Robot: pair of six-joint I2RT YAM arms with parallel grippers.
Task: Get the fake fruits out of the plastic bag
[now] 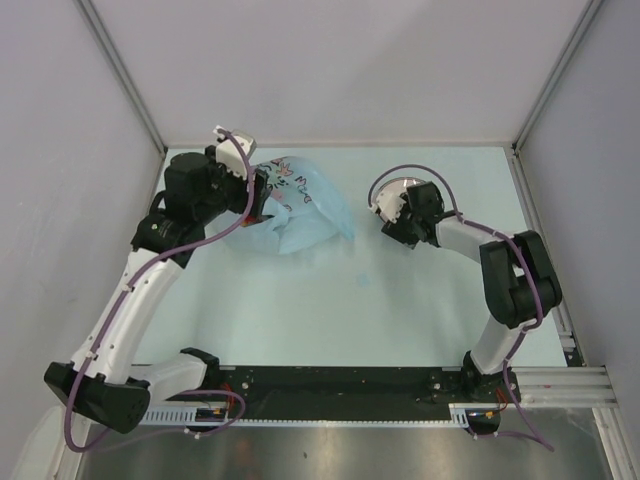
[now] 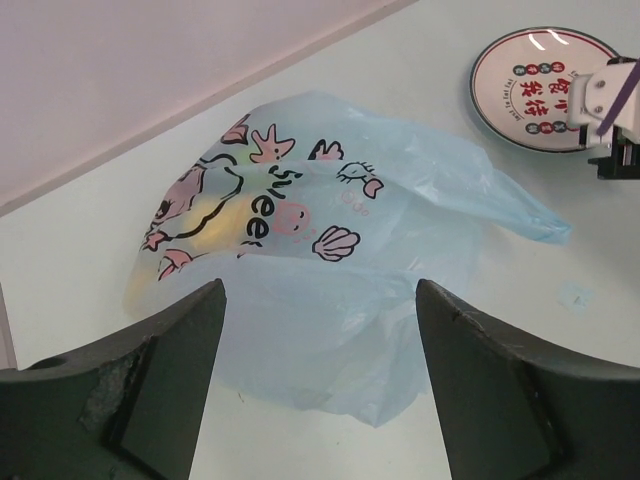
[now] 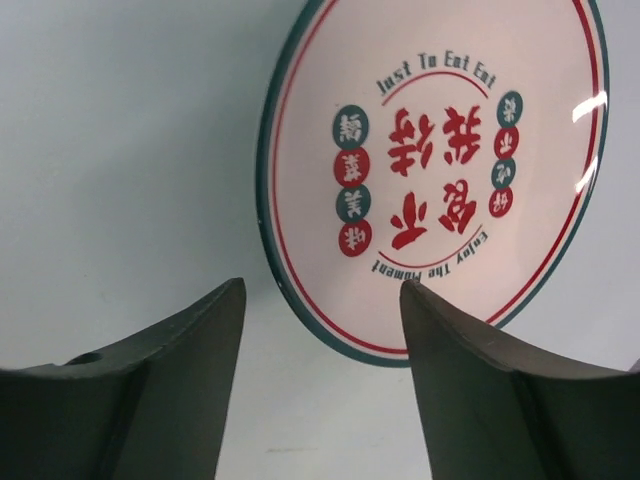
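The light-blue plastic bag (image 1: 305, 205) (image 2: 330, 270), printed with pink sea creatures, lies crumpled on the table at the back left. A yellowish-green shape (image 2: 215, 215) shows dimly through its left side, probably the fake fruits; no fruit lies outside the bag. My left gripper (image 1: 262, 203) (image 2: 320, 290) hovers at the bag's left edge, open, its fingers (image 2: 160, 370) high above the loose plastic. My right gripper (image 1: 388, 215) (image 3: 322, 290) is open and empty at the near rim of the plate.
A round white plate (image 3: 440, 170) (image 2: 520, 85) (image 1: 398, 182) with red lettering and a green rim sits right of the bag, empty. Grey walls enclose the table at the back and sides. A small bluish speck (image 1: 363, 279) lies mid-table.
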